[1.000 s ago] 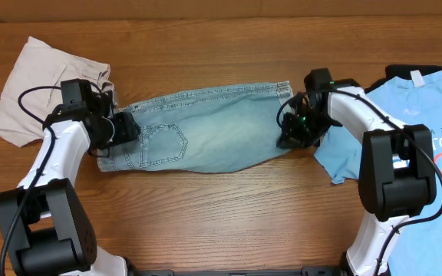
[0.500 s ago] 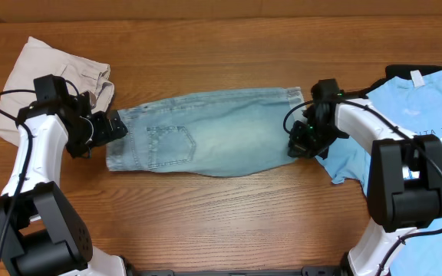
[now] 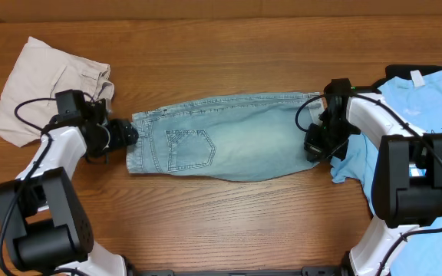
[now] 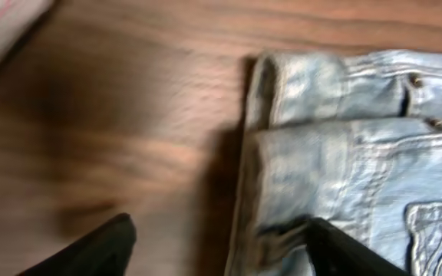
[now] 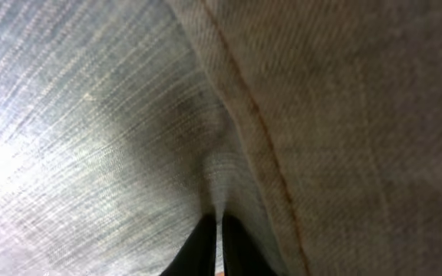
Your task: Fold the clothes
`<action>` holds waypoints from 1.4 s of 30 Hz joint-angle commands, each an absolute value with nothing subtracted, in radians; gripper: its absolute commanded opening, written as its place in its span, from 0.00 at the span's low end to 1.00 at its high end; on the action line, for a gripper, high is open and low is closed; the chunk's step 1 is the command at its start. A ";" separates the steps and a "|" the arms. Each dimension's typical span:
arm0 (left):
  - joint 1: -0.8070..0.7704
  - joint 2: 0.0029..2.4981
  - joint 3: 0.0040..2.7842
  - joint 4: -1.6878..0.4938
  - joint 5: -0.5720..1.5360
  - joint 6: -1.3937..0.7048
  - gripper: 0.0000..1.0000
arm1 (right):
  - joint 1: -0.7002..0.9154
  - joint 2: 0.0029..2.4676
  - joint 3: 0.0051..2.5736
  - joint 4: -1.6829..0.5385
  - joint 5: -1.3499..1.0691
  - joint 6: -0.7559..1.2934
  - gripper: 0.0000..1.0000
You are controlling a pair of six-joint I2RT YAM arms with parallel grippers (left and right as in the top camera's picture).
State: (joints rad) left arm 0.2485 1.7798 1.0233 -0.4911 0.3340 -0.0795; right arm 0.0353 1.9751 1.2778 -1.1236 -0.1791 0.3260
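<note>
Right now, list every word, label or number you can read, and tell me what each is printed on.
"ZETA": small dark lettering on the sky-blue T-shirt, its start hidden.
"T", red "K", "TH": pieces of the larger chest print, cut off by the picture's edge.
The white neck label is too small to read.
No text shows on the denim shorts or the beige shorts.

Light-wash denim shorts (image 3: pixel 221 146) lie flat, back pocket up, between the left gripper (image 3: pixel 126 136) at the waistband and the right gripper (image 3: pixel 314 147) at the hem. Beige shorts (image 3: pixel 44 88) crumpled, beyond left gripper. Sky-blue T-shirt (image 3: pixel 413 100) spread just beside right gripper.
</note>
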 commanded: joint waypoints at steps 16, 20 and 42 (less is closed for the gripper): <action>0.172 1.900 1.077 -0.418 0.446 -0.128 0.04 | 0.033 1.928 1.301 -1.067 -0.204 0.235 0.19; 0.183 1.897 1.164 -0.465 0.576 -0.127 0.04 | 0.033 1.928 1.301 -1.048 -0.204 0.234 0.20; 0.121 1.920 1.270 -0.587 0.316 -0.085 0.67 | 0.033 1.929 1.301 -1.018 -0.204 0.235 0.26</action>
